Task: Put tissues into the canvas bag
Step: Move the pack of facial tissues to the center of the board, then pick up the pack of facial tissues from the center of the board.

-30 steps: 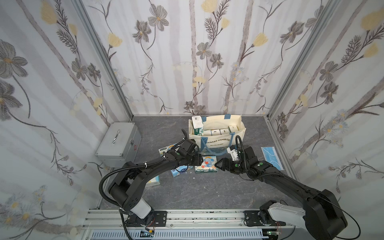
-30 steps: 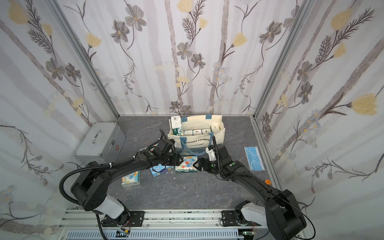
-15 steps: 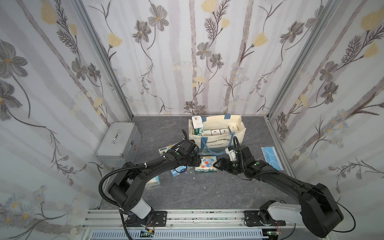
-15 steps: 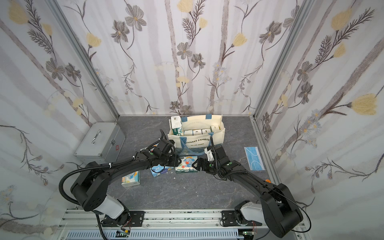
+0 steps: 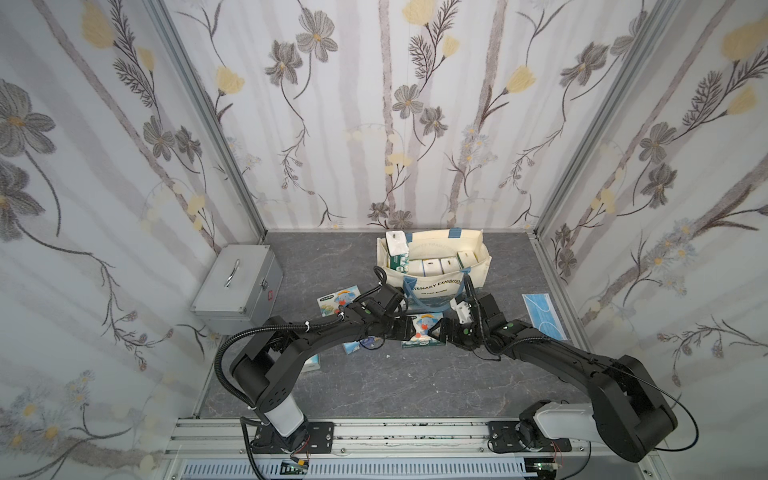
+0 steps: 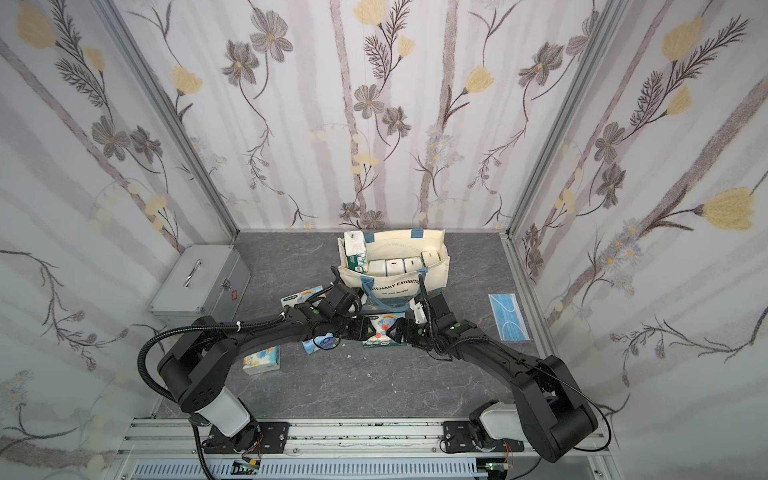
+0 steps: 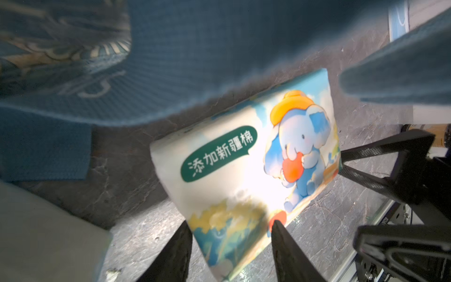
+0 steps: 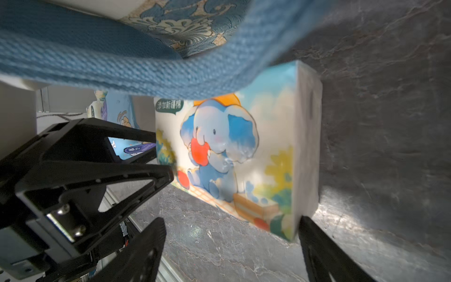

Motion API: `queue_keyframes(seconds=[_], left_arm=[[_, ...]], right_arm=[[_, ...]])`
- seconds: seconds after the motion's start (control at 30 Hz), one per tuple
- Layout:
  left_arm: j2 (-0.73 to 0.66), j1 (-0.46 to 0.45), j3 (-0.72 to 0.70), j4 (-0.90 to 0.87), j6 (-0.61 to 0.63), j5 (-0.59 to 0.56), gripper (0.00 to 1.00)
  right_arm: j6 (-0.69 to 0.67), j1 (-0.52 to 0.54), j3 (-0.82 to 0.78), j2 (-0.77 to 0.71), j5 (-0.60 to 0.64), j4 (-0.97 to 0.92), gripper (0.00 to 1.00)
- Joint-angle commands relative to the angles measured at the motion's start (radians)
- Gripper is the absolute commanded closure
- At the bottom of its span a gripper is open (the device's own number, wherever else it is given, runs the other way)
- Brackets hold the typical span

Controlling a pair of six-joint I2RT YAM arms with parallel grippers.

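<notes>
An elephant-print tissue pack (image 5: 422,330) (image 6: 380,332) lies flat on the grey floor just in front of the cream canvas bag (image 5: 436,286) (image 6: 399,286). My left gripper (image 5: 409,328) (image 7: 230,223) has both fingertips against one corner of that pack (image 7: 244,171). From the opposite end, my right gripper (image 5: 440,330) (image 8: 230,221) stands open, one finger beside the pack's corner (image 8: 231,158) and the other over bare floor. Several white and green tissue packs (image 5: 432,266) stand inside the bag. The bag's blue strap (image 8: 122,68) hangs over the pack.
Loose tissue packs lie left of the bag (image 5: 336,301) and under my left arm (image 5: 361,343) (image 6: 262,359). A grey metal case (image 5: 239,286) stands at the left wall. A blue face mask (image 5: 542,313) lies at the right wall.
My right gripper has narrowed a little. The left jaws have drawn in on the pack's corner. The pack has shifted a little to the right.
</notes>
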Motion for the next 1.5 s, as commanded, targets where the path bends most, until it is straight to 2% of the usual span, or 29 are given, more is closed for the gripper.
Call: queue_keyframes(seconds=[0.0,0.23,0.43,0.57,0.7,0.77,0.8,0.83,0.87,1.0,1.07,1.1,1.23,1.27,1.47], left_arm=[[0.007,-0.029,-0.012,0.057,-0.025,0.021,0.47],[0.004,-0.089,-0.036,0.069,-0.045,0.003,0.48],[-0.053,-0.109,-0.090,0.066,-0.061,-0.004,0.48],[-0.080,-0.110,-0.085,0.023,-0.045,-0.047,0.45],[-0.064,-0.097,-0.038,-0.030,-0.016,-0.078,0.43],[-0.058,-0.093,-0.022,-0.047,-0.017,-0.104,0.31],[-0.056,-0.092,-0.017,-0.055,-0.019,-0.123,0.21],[-0.055,-0.092,-0.013,-0.056,-0.021,-0.141,0.04],[-0.053,-0.091,-0.012,-0.056,-0.024,-0.152,0.00],[-0.029,-0.083,-0.005,-0.033,-0.024,-0.131,0.00],[-0.010,-0.079,0.001,-0.016,-0.018,-0.092,0.08],[-0.001,-0.078,0.002,-0.005,-0.015,-0.070,0.16],[0.034,-0.080,0.002,0.024,-0.017,-0.008,0.64],[0.038,-0.078,-0.002,0.030,-0.020,-0.004,0.67],[0.045,-0.075,-0.043,0.057,-0.032,-0.005,0.66]], right_arm=[[0.011,0.004,-0.028,-0.035,-0.022,0.046,0.19],[0.087,0.041,-0.134,-0.190,-0.035,0.052,0.21],[0.147,0.067,-0.219,-0.370,-0.025,0.023,0.21],[0.122,0.068,-0.226,-0.446,0.041,-0.079,0.19],[0.101,0.040,-0.225,-0.497,0.141,-0.176,0.10],[0.088,0.002,-0.226,-0.492,0.121,-0.190,0.07],[0.081,-0.019,-0.227,-0.482,0.103,-0.192,0.07],[0.075,-0.038,-0.230,-0.469,0.080,-0.184,0.07],[0.071,-0.053,-0.234,-0.454,0.057,-0.171,0.07],[0.069,-0.080,-0.238,-0.376,-0.027,-0.090,0.07],[0.069,-0.083,-0.236,-0.338,-0.057,-0.051,0.07],[0.070,-0.086,-0.235,-0.320,-0.073,-0.035,0.07],[0.077,-0.089,-0.227,-0.249,-0.117,0.026,0.07],[0.080,-0.089,-0.228,-0.236,-0.120,0.037,0.07],[0.082,-0.098,-0.239,-0.194,-0.127,0.075,0.07]])
